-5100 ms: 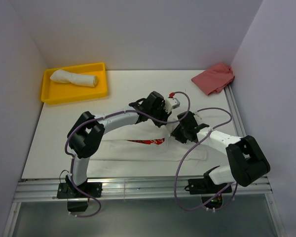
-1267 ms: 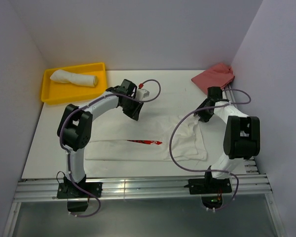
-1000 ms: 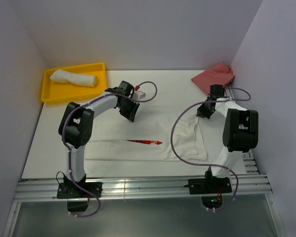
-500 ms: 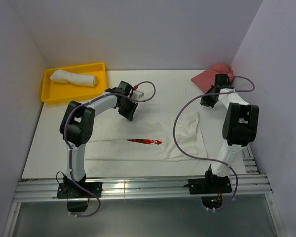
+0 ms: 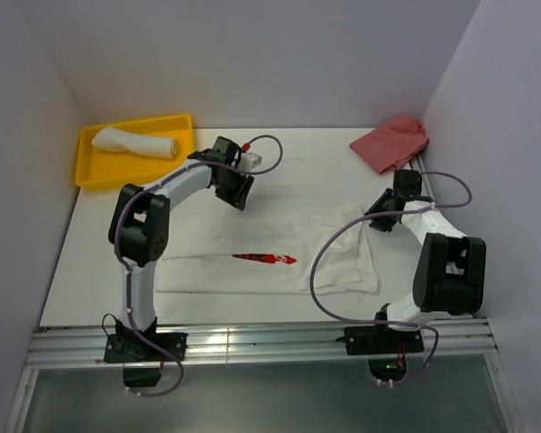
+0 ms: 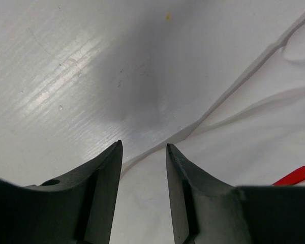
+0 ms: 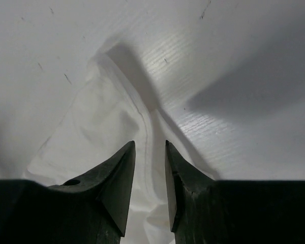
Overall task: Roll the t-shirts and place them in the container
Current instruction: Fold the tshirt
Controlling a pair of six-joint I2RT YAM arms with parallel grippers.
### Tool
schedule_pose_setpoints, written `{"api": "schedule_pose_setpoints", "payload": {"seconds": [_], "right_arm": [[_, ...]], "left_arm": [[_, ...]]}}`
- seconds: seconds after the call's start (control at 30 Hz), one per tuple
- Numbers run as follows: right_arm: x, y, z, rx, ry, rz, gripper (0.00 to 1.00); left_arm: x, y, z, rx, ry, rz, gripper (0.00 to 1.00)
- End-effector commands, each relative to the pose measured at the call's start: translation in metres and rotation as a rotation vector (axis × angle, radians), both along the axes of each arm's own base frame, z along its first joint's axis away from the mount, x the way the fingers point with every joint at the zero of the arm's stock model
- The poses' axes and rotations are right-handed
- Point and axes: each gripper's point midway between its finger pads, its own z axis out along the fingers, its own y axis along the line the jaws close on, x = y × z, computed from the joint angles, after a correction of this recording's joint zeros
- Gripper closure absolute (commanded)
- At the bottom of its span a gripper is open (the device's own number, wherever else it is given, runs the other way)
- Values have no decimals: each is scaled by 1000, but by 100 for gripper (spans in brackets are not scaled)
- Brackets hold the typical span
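Note:
A white t-shirt (image 5: 284, 230) with a red print (image 5: 263, 259) lies spread flat on the table. My left gripper (image 5: 238, 193) hovers over its far left edge. In the left wrist view the left gripper (image 6: 142, 148) stands open, with the shirt's hem (image 6: 234, 86) below it and nothing between the fingers. My right gripper (image 5: 380, 220) is at the shirt's far right corner. In the right wrist view the right gripper (image 7: 150, 146) is open above a raised fold of the shirt (image 7: 99, 119). A second t-shirt (image 5: 135, 142) lies rolled in the yellow tray (image 5: 182, 168).
The yellow tray sits at the far left corner of the white table (image 5: 316, 162). A crumpled red cloth (image 5: 392, 142) lies at the far right by the wall. Walls close in on three sides, and a metal rail (image 5: 252, 343) runs along the near edge.
The left gripper has opened and let go of the shirt's far edge. The right gripper has moved outward to the right. The shirt's right corner now lies flatter.

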Motion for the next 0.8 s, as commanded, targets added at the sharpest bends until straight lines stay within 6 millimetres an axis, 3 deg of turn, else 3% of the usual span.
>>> {"api": "schedule_pose_setpoints", "payload": {"seconds": [0.0, 0.17, 0.3, 0.77], "right_arm": [[-2, 11, -5, 27, -42, 18, 62], [-15, 26, -21, 61, -30, 31, 60], [-14, 29, -23, 66, -44, 31, 59], [-7, 30, -20, 78, -71, 22, 61]], "left_arm": [[-5, -4, 28, -41, -9, -10, 54], [-13, 1, 47, -40, -29, -22, 53], [-23, 8, 58, -36, -46, -35, 52], [-50, 64, 49, -1, -5, -2, 51]]}}
